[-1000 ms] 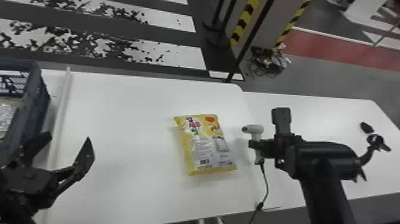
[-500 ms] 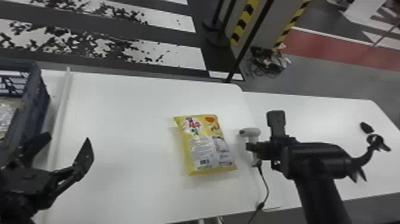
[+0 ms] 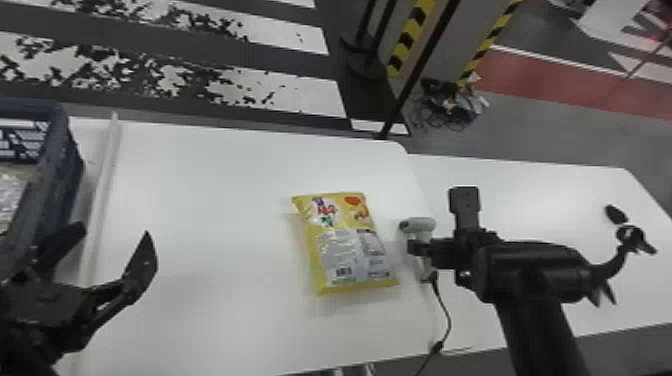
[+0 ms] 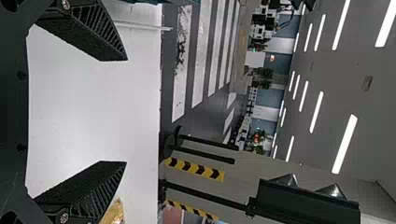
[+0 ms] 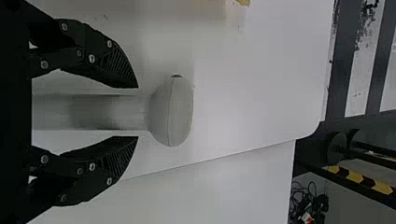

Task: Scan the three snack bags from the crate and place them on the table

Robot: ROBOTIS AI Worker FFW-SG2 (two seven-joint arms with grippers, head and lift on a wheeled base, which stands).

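Since the earliest frame the right gripper (image 5: 138, 112) and the scanner (image 3: 419, 226) have shifted slightly together toward the yellow snack bag (image 3: 345, 245), which lies where it did, as does the left gripper (image 3: 115, 240).

Nearest, at the robot's left, the left gripper hangs above the counter (image 3: 225, 225) close by the crate (image 3: 30, 104), its fingers spread wide with nothing between them. At the right, the other gripper is opening about the scanner's handle, one finger on either side; the scanner's head stands clear of the fingers and its cable (image 3: 447, 320) trails to the counter's near edge.

Beyond the hands, the bag lies flat, label side up, its barcode (image 3: 344, 271) toward the near end; the scanner is just beside it, its nose turned to the bag. Over on the left, the crate has clear-wrapped goods (image 3: 9, 200) inside, probably more snack bags.

The step in hand looks to be setting down the scanner and letting go of it; whether this bag has been read, I cannot tell. If not, the next move calls for bringing the nose round onto the barcode, with no nudge to the bag. Glare on the wrapper could spoil the reading. After that, the left gripper would go to the crate.
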